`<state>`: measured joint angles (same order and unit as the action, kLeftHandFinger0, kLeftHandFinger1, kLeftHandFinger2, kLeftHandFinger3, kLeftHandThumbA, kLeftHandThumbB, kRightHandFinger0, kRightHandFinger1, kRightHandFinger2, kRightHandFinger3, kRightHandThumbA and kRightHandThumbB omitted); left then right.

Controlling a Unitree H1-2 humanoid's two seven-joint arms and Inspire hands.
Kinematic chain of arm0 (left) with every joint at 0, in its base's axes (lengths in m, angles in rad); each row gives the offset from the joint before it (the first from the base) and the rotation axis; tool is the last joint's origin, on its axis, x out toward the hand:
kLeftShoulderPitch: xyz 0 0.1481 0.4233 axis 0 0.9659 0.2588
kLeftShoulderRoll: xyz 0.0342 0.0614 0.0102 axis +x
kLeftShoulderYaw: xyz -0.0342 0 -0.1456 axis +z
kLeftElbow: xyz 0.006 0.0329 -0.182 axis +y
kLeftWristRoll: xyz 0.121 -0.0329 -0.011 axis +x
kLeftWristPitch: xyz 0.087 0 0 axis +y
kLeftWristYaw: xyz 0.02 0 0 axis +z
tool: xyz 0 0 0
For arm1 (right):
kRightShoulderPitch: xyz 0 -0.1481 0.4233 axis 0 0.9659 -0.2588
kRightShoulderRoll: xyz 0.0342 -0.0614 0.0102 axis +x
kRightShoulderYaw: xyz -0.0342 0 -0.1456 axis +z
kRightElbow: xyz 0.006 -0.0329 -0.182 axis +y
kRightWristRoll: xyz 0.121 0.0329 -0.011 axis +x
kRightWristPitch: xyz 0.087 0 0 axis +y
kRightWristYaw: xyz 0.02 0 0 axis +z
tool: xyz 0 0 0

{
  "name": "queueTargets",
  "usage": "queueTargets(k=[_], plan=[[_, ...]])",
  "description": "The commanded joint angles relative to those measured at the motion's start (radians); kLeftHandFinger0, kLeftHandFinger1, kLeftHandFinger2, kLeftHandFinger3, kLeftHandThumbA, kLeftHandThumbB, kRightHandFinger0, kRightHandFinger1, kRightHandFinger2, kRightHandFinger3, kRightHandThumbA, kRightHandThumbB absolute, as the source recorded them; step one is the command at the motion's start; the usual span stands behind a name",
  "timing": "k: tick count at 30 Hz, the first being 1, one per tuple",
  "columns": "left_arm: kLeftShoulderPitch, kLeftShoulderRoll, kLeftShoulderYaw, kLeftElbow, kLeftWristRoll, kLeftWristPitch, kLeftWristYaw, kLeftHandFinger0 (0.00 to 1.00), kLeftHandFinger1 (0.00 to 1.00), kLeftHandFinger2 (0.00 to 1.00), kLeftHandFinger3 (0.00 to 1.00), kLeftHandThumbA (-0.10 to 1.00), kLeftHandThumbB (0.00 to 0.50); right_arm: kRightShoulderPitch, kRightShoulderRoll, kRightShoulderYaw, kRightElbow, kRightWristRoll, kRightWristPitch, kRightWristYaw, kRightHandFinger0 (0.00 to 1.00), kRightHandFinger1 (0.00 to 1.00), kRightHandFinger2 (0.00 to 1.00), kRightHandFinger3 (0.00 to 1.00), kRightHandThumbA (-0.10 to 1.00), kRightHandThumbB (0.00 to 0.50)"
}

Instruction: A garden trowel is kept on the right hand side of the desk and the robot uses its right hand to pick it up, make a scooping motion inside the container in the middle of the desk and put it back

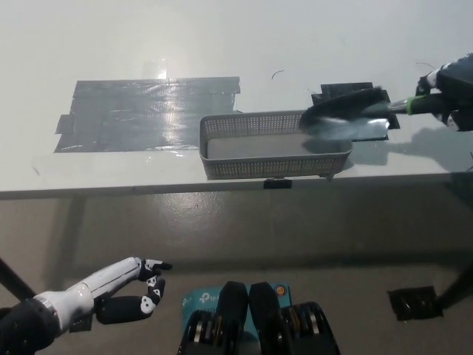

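A grey mesh container stands at the middle of the white desk's front edge. My black right hand at the right border is shut on the green handle of a garden trowel. The metal blade is blurred and points left, its tip over the container's right end. I cannot tell whether the blade touches the container. My white left hand rests low at the lower left, below the desk, fingers apart and holding nothing.
A patch of grey tape covers the desk left of the container. Black tape marks the desk behind the trowel blade. The desk's front edge runs across the picture, with floor below it.
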<state>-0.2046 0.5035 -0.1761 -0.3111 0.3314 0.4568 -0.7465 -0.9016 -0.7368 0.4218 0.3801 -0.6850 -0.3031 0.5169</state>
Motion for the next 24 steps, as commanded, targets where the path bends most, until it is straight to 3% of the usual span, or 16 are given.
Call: queueTargets(k=[1, 2, 5, 6, 7, 9, 12, 15, 17, 20, 22, 24], plan=[[-0.025, 0.001, 0.024, -0.027, 0.025, 0.013, -0.033, 1.0, 0.96, 0.97, 1.0, 0.82, 0.0, -0.094, -0.024, -0.005, -0.024, -0.054, -0.102, -0.072, 0.0, 0.17, 0.44, 0.3, -0.1, 0.04], [-0.027, 0.0, 0.023, -0.027, 0.023, 0.013, -0.035, 1.0, 0.96, 0.96, 1.0, 0.82, 0.0, -0.097, -0.028, 0.0, -0.037, -0.072, -0.102, -0.058, 0.0, 0.14, 0.42, 0.25, -0.1, 0.007], [-0.036, 0.009, 0.017, -0.029, 0.022, 0.013, -0.034, 1.0, 0.93, 0.93, 1.0, 0.85, 0.0, -0.108, -0.043, 0.028, -0.069, -0.119, -0.112, -0.009, 0.0, 0.15, 0.49, 0.2, -0.1, 0.0], [-0.036, 0.009, 0.019, -0.031, 0.029, 0.013, -0.037, 1.0, 0.94, 0.93, 1.0, 0.86, 0.0, -0.115, -0.046, 0.037, -0.066, -0.13, -0.113, 0.006, 0.0, 0.18, 0.49, 0.26, -0.1, 0.0], [-0.038, 0.01, 0.018, -0.032, 0.025, 0.013, -0.039, 1.0, 0.94, 0.93, 1.0, 0.86, 0.0, -0.113, -0.051, 0.04, -0.065, -0.14, -0.121, -0.002, 0.0, 0.14, 0.43, 0.25, -0.1, 0.0], [-0.038, 0.007, 0.023, -0.035, 0.031, 0.013, -0.051, 1.0, 0.96, 0.94, 1.0, 0.83, 0.0, -0.119, -0.056, 0.053, -0.068, -0.17, -0.093, 0.029, 0.0, 0.13, 0.42, 0.3, -0.1, 0.001], [-0.04, 0.005, 0.027, -0.039, 0.037, 0.013, -0.064, 1.0, 0.97, 0.94, 1.0, 0.83, 0.0, -0.132, -0.058, 0.059, -0.061, -0.184, -0.079, 0.051, 0.0, 0.1, 0.37, 0.26, -0.1, 0.0], [-0.039, 0.0, 0.026, -0.042, 0.031, 0.013, -0.067, 1.0, 0.95, 0.93, 1.0, 0.84, 0.0, -0.145, -0.056, 0.074, -0.075, -0.222, -0.045, 0.109, 0.0, 0.1, 0.35, 0.4, -0.1, 0.0], [-0.044, 0.001, 0.019, -0.04, 0.031, 0.013, -0.067, 1.0, 0.94, 0.92, 1.0, 0.84, 0.0, -0.172, -0.036, 0.089, -0.076, -0.248, -0.007, 0.167, 0.0, 0.1, 0.32, 0.56, -0.1, 0.0], [-0.047, -0.008, 0.028, -0.041, 0.046, 0.013, -0.083, 1.0, 0.96, 0.94, 1.0, 0.86, 0.0, -0.184, -0.028, 0.096, -0.078, -0.263, -0.005, 0.171, 0.0, 0.03, 0.21, 0.59, -0.1, 0.0], [-0.05, -0.011, 0.03, -0.039, 0.044, 0.013, -0.088, 1.0, 0.95, 0.95, 1.0, 0.88, 0.0, -0.198, -0.013, 0.106, -0.084, -0.281, 0.013, 0.204, 0.03, 0.07, 0.24, 0.64, -0.09, 0.0], [-0.055, -0.016, 0.033, -0.041, 0.051, 0.013, -0.1, 1.0, 0.96, 0.96, 1.0, 0.88, 0.0, -0.203, -0.003, 0.107, -0.087, -0.292, 0.029, 0.224, 0.0, 0.04, 0.18, 0.64, -0.01, 0.0]])
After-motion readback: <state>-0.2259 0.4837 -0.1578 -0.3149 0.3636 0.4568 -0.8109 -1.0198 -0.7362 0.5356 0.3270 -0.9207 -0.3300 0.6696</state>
